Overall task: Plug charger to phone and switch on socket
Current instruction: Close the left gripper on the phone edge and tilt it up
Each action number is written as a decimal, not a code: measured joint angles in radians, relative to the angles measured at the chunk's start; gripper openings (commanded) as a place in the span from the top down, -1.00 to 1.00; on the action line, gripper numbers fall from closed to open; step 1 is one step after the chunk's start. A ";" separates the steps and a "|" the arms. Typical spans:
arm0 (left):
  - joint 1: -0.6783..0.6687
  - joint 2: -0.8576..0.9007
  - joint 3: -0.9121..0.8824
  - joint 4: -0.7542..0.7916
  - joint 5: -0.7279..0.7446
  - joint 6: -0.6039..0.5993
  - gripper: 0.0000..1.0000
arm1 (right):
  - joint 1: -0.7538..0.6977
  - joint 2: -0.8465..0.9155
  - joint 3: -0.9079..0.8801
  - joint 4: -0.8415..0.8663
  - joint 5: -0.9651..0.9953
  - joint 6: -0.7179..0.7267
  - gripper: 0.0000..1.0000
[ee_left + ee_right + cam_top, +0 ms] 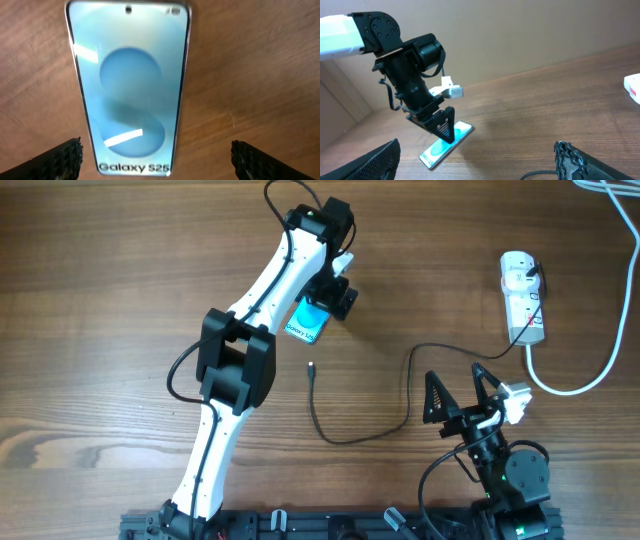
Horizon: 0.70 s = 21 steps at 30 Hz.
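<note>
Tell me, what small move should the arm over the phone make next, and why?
Probably lower the left gripper and close it on the long edges of the phone. Its jaws stand open with the phone lying flat between them, not yet gripped. The charger's connector lies loose on the table nearby, so steadying the phone first seems sensible.

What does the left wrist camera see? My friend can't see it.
A phone lies flat on the wooden table, its turquoise screen reading Galaxy S25. The left gripper shows two black fingers wide open at the bottom corners.
</note>
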 measured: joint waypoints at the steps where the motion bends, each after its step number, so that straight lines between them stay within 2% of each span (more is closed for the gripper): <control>1: 0.000 0.000 0.000 0.005 0.000 0.003 -1.00 | 0.000 0.000 0.000 0.000 0.000 0.000 -1.00; 11: 0.000 0.000 0.000 0.095 0.000 0.015 -1.00 | 0.000 0.000 0.000 0.000 0.000 0.000 -1.00; 21: 0.000 0.000 0.000 0.058 0.000 0.016 -1.00 | 0.000 0.000 0.000 0.000 0.000 0.000 -1.00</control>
